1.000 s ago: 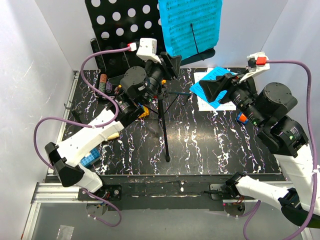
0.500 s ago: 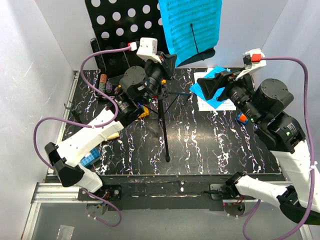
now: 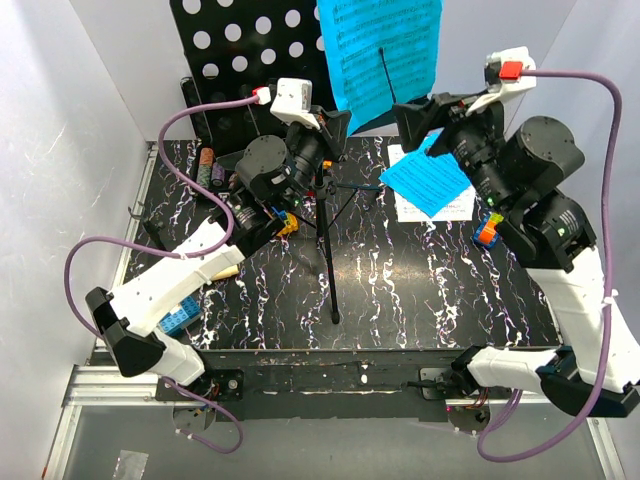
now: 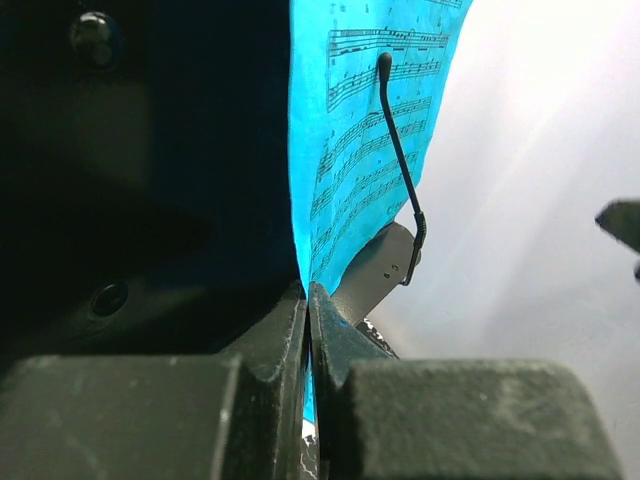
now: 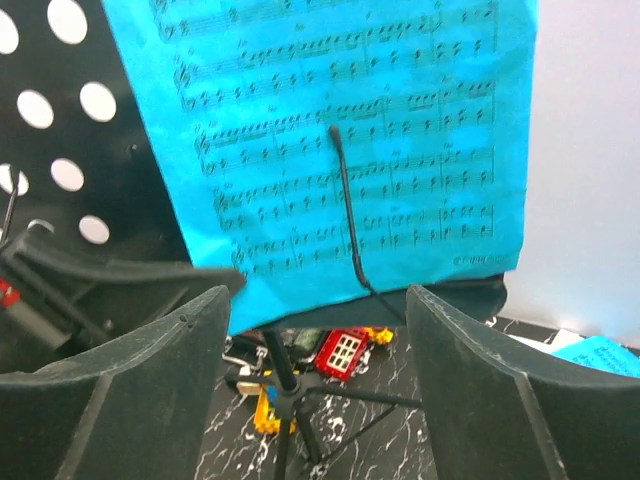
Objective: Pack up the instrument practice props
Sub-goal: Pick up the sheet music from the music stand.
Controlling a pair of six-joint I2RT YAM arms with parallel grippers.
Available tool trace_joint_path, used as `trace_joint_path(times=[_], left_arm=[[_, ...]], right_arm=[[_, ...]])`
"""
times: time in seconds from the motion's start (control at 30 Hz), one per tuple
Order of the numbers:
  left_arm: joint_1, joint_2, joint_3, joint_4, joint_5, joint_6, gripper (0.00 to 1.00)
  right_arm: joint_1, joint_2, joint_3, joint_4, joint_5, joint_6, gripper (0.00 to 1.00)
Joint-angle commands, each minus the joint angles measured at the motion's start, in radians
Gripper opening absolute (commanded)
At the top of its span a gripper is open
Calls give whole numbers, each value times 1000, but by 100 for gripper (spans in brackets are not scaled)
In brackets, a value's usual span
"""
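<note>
The left arm (image 3: 170,285) reaches diagonally from its base at the near left corner toward the back of the table (image 3: 420,290), elbow low and wrist raised. Its left gripper (image 4: 308,318) is clamped on the left edge of the blue sheet-music page (image 4: 350,150), near its bottom corner; the two matte black fingers are pressed together with a sliver of blue paper between them. The right arm (image 3: 560,250) stands tall on the right, forearm folded back toward the centre. The right gripper (image 5: 315,295) faces the same page with its broad, dull black fingers spread wide and holding nothing. The page is thin, bright cyan paper printed with staves. It stands upright at the back of the table with its long axis vertical and its printed face toward the arms, and it overhangs the right side of the black music stand (image 3: 240,50). A thin, curved black wire retainer (image 5: 345,200) lies over the front of the page. The stand's desk is a flat dark sheet punched with round holes, and its slim tripod legs (image 3: 330,250) splay over the glossy black tabletop veined in white. A second blue page (image 3: 430,180) lies flat and skewed like a diamond on the right of the table, partly covering a white sheet (image 3: 455,210). Small plastic toy blocks (image 5: 343,350) are scattered around the foot of the stand.
</note>
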Motion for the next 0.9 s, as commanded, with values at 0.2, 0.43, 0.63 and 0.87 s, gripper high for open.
trace_joint_path(times=[0.2,0.43,0.63,0.87], left_arm=[[0,-68,-31,20,23,24,0],[0,-65,-31,31,40,30,0],[0,-64,-31,25,52,27,0],[0,-59,-31,32,55,26,0]], right_arm=[[-3,162,156,66,76,-106,71],[-5,230,196,66,129,-123,66],[-16,261,199,84,160,-129,55],[-20,278,210,75,151,-129,38]])
